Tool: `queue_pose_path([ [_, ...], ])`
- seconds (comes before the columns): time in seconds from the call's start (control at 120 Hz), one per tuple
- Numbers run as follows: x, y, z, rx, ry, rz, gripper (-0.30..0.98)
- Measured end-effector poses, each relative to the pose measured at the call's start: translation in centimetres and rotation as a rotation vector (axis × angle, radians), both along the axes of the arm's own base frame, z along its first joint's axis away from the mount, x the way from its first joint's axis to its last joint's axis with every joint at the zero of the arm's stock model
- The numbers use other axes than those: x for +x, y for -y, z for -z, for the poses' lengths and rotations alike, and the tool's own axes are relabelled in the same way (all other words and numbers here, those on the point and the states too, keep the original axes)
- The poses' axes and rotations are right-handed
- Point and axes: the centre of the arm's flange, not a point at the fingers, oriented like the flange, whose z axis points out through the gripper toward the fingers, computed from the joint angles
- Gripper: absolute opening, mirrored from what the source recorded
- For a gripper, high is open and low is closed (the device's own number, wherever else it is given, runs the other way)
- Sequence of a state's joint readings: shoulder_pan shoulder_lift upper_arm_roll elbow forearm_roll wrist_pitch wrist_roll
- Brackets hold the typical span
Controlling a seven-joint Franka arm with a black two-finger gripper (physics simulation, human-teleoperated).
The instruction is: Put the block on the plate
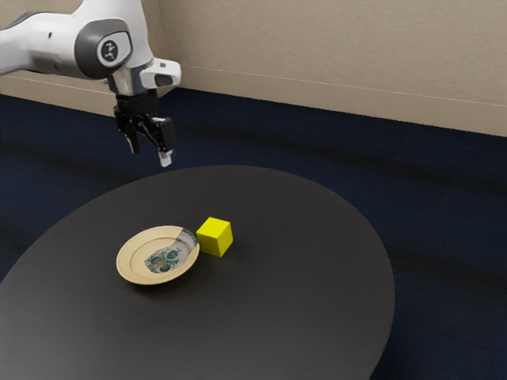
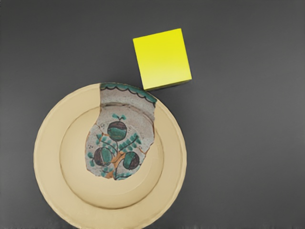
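Note:
My gripper (image 1: 150, 151) hangs well above the dark table in the exterior view's upper left, open, with nothing between its fingers. The yellow block (image 1: 214, 237) rests on the table beside the plate (image 1: 132, 271), on the exterior view's right of it. In the wrist view, the block (image 2: 163, 59) sits right at the rim of the cream plate (image 2: 50, 152); whether the two touch I cannot tell. A painted patch of green and brown fruit decorates the plate, which holds nothing.
The round black table (image 1: 301, 317) has a curved edge on the exterior view's right. Dark blue floor (image 1: 444, 237) surrounds it, and a beige wall (image 1: 333, 47) stands behind.

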State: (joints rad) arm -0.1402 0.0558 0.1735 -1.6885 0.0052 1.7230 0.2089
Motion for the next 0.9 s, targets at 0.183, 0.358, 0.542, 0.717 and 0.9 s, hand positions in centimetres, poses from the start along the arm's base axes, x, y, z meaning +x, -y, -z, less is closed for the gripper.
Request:
queue_pose_path([
  [0.183, 1.2, 0.1, 2.3, 0.006, -0.028, -0.002, 0.69],
  [0.358, 5.0, 3.4, 7.7, -0.007, -0.06, 0.019, 0.69],
  [0.542, 8.2, 6.7, 12.4, -0.007, -0.061, 0.007, 0.69],
  [0.717, 9.8, 6.3, 16.4, -0.011, -0.035, -0.073, 0.69],
  [0.9, 11.1, 3.3, 21.1, -0.011, -0.016, -0.189, 0.69],
])
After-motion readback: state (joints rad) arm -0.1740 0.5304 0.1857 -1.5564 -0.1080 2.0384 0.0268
